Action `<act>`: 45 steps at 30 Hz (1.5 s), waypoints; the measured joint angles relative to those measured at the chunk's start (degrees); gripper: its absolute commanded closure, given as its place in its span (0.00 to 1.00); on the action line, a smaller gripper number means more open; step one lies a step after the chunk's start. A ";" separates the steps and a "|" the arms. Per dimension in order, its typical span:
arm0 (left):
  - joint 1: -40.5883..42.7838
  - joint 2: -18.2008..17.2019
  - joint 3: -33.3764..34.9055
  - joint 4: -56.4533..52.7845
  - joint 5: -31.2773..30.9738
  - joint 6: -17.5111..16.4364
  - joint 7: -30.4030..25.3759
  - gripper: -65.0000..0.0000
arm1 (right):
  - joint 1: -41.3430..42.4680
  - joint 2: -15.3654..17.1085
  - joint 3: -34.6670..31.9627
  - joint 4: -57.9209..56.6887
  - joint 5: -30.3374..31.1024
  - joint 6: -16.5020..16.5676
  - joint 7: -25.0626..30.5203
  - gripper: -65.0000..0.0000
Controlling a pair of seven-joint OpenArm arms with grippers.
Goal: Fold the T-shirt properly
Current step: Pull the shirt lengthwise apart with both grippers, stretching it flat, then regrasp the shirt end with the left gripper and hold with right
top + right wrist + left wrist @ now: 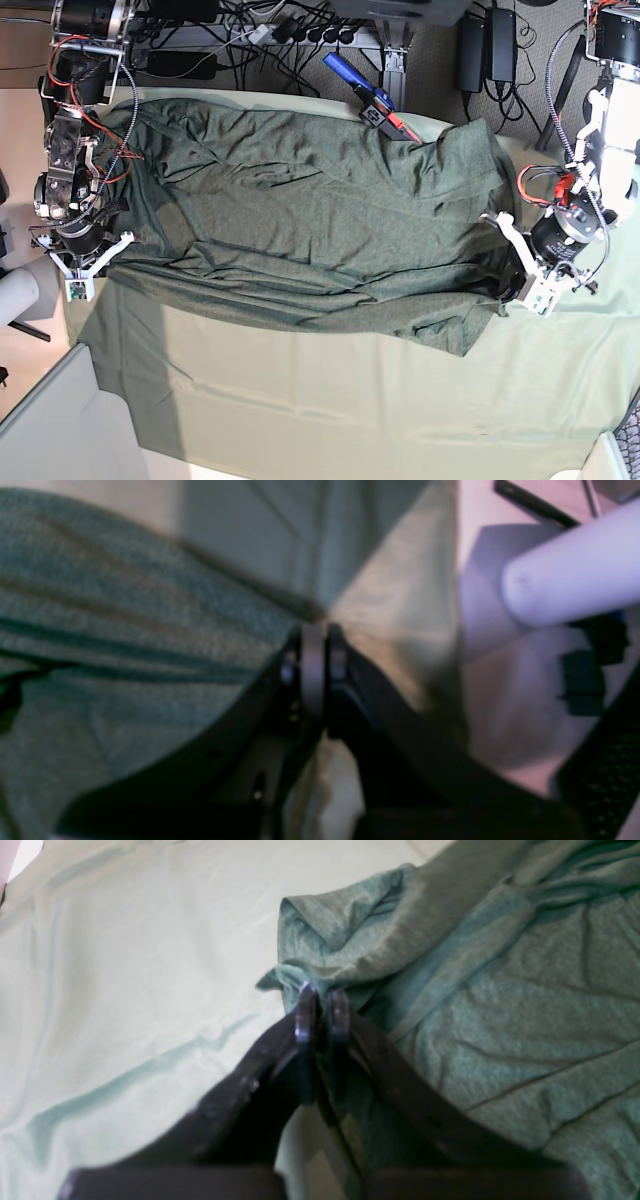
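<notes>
The dark olive-green T-shirt point(300, 220) lies spread and wrinkled across the pale mint table cloth point(300, 400). My left gripper point(508, 283) is at the shirt's right end; in the left wrist view it point(322, 995) is shut on a bunched fold of the shirt point(500, 990) at its edge. My right gripper point(105, 258) is at the shirt's left end; in the right wrist view it point(320, 630) is shut on the edge of the shirt point(125, 605), which is pulled taut. The cloth also shows in both wrist views point(125, 965) point(400, 605).
Cables, power bricks and a power strip point(330, 30) lie beyond the table's far edge. A blue tool point(348, 73) and a red-black connector point(385, 115) rest at the far edge. A white tube point(575, 565) lies beside the right arm.
</notes>
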 measured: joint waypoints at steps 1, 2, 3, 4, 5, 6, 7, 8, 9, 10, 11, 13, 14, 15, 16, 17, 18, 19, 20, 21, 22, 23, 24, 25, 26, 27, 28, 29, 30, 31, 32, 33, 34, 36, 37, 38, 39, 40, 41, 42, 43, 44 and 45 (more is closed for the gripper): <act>0.00 -0.17 0.04 0.00 -0.55 -0.04 0.24 0.92 | 0.00 0.50 -0.02 0.00 0.00 0.00 0.00 1.00; 0.00 -0.35 0.02 0.00 -1.44 -0.92 0.39 0.92 | 0.00 0.83 -0.02 0.00 0.00 0.00 -0.02 1.00; 0.00 -0.63 0.02 0.00 -2.29 -2.05 0.57 0.92 | -0.02 1.14 -0.02 0.00 0.00 0.00 0.00 1.00; 0.00 -0.76 0.02 0.00 -3.17 -2.97 0.57 0.92 | -0.02 1.38 -0.02 0.00 0.00 0.00 0.00 1.00; 0.00 -0.79 0.02 0.00 -3.80 -3.52 0.57 0.92 | -0.04 1.55 0.00 0.00 0.02 0.00 0.02 1.00; 0.00 -0.79 0.02 0.00 -4.35 -4.15 0.57 0.92 | -0.04 1.73 -0.02 0.00 0.02 0.00 0.02 1.00; 0.00 -0.79 0.02 0.00 -5.11 -4.55 0.59 0.92 | -0.13 2.05 -0.02 0.00 0.07 0.02 0.00 1.00; 0.00 -0.79 0.02 0.00 -5.97 -5.14 0.57 0.92 | -0.17 2.43 -0.02 0.00 0.22 0.20 0.04 1.00; 0.00 -0.79 0.02 0.00 -6.60 -5.44 0.57 0.92 | -0.17 2.93 -0.02 0.00 0.22 0.24 0.00 1.00; 0.00 -0.74 0.02 0.00 -6.73 -5.46 0.57 0.92 | -0.17 3.32 0.00 0.00 0.22 0.24 0.00 1.00; 0.00 -0.76 0.02 0.00 -6.69 -5.46 0.57 0.92 | -0.17 3.72 0.00 0.00 0.24 0.24 0.00 1.00; 0.00 -0.79 0.02 0.00 -6.69 -5.46 0.57 0.92 | -0.17 4.22 0.00 0.00 0.28 0.24 0.02 1.00; 0.00 -0.76 0.02 0.00 -6.69 -5.46 0.57 0.92 | -0.17 4.28 0.00 0.00 0.52 0.22 0.04 1.00; 0.00 -0.79 0.02 0.00 -6.69 -5.49 0.57 0.92 | -0.22 4.42 -0.02 0.00 0.72 0.24 0.02 1.00; 0.00 -0.81 0.02 0.00 -6.69 -5.46 0.57 0.92 | -0.50 4.57 0.00 0.00 0.87 0.22 0.07 1.00; 0.00 -0.79 0.02 0.00 -6.67 -5.49 0.57 0.92 | -0.81 4.85 0.00 0.02 1.11 0.22 0.09 1.00; 0.00 -0.79 0.02 0.00 -6.69 -5.46 0.57 0.92 | -0.98 5.07 0.04 0.02 1.31 0.28 0.04 1.00; 0.00 -0.79 0.02 0.00 -6.69 -5.46 0.57 0.92 | -1.31 5.35 0.15 0.02 1.62 0.44 0.07 1.00; 0.00 -0.79 0.02 0.00 -6.67 -5.64 0.57 0.90 | -1.64 5.55 0.24 0.02 1.70 0.57 0.20 1.00; 0.00 -0.79 0.02 0.00 -6.67 -6.38 0.57 0.87 | -1.92 5.68 0.31 0.02 1.68 0.57 0.22 1.00; 0.00 -0.79 0.02 0.00 -6.54 -8.04 0.59 0.84 | -2.10 5.68 0.33 0.02 1.70 0.57 0.22 1.00; 0.00 -0.76 0.02 0.00 -6.84 -9.44 0.61 0.80 | -2.14 5.66 0.33 0.00 1.70 0.57 0.20 1.00; 0.02 -0.76 0.02 0.00 -8.17 -10.58 1.27 0.77 | -2.25 5.66 0.33 0.00 1.75 0.57 0.22 1.00; 0.02 -0.76 0.02 0.00 -9.81 -11.41 2.84 0.74 | -2.25 5.66 0.33 0.00 2.05 0.57 0.22 1.00; 0.02 -0.79 0.02 0.00 -11.10 -11.78 4.59 0.72 | -2.25 5.66 0.33 0.02 2.19 0.57 0.24 1.00; 0.02 -0.79 0.02 0.00 -12.33 -11.85 6.32 0.71 | -2.27 5.66 0.33 0.02 2.16 0.57 0.24 1.00; 0.04 -0.79 0.02 0.00 -13.09 -12.11 7.39 0.71 | -2.43 5.66 0.33 0.02 2.16 0.57 0.24 1.00; 0.11 -0.79 0.02 0.00 -13.18 -12.31 7.58 0.70 | -2.45 5.66 0.33 0.02 2.16 0.57 0.22 1.00; 0.20 -0.79 0.02 0.00 -13.33 -12.31 7.58 0.68 | -2.58 5.66 0.33 0.02 2.16 0.57 0.22 1.00; 0.22 -0.79 0.02 0.00 -13.35 -12.31 7.61 0.63 | -2.64 5.66 0.33 0.02 2.16 0.57 0.22 1.00; 0.31 -0.79 0.02 0.00 -13.38 -12.31 7.61 0.57 | -2.71 5.66 0.33 0.02 2.19 0.57 0.22 1.00; 0.33 -0.79 0.02 0.00 -13.40 -12.31 7.58 0.51 | -2.71 5.66 0.33 0.02 2.16 0.57 0.22 1.00; 0.37 -0.79 0.02 0.00 -13.35 -12.31 7.61 0.46 | -2.71 5.66 0.33 0.02 2.23 0.57 0.22 1.00; 0.52 -0.79 0.02 0.00 -13.40 -12.31 7.61 0.44 | -2.71 5.66 0.33 0.02 3.54 0.57 0.22 1.00; 0.52 -0.79 0.02 0.00 -13.35 -12.31 7.61 0.44 | -2.71 5.66 0.33 0.02 4.13 0.57 0.22 1.00; 0.48 -0.79 0.02 0.00 -13.35 -12.31 7.06 0.44 | -2.71 5.66 0.33 0.02 4.74 0.57 0.22 1.00; 0.42 -0.79 0.02 0.00 -13.11 -12.31 6.01 0.44 | -2.71 5.66 0.33 0.02 5.44 0.57 0.22 1.00; 0.13 -0.81 0.02 0.00 -12.70 -12.31 5.11 0.44 | -2.71 5.66 0.33 0.02 6.27 0.57 0.17 0.97; -0.35 -0.79 0.02 0.00 -11.96 -12.35 4.63 0.44 | -2.69 5.66 0.33 0.02 7.45 0.57 0.15 0.85; -1.16 -0.79 0.02 0.00 -11.06 -12.28 4.37 0.44 | -2.69 5.68 0.35 0.02 8.66 0.46 -0.07 0.72; -2.21 -0.81 0.02 -0.02 -10.69 -11.96 4.33 0.44 | -2.69 5.66 0.35 0.02 9.44 0.42 -0.44 0.62; -3.45 -0.81 0.02 -0.20 -10.73 -11.39 4.22 0.44 | -2.69 5.68 0.35 0.02 10.21 0.39 -0.81 0.54; -4.90 -0.79 0.02 -0.81 -10.84 -10.93 3.89 0.44 | -2.71 5.66 0.35 0.02 11.23 0.37 -0.92 0.50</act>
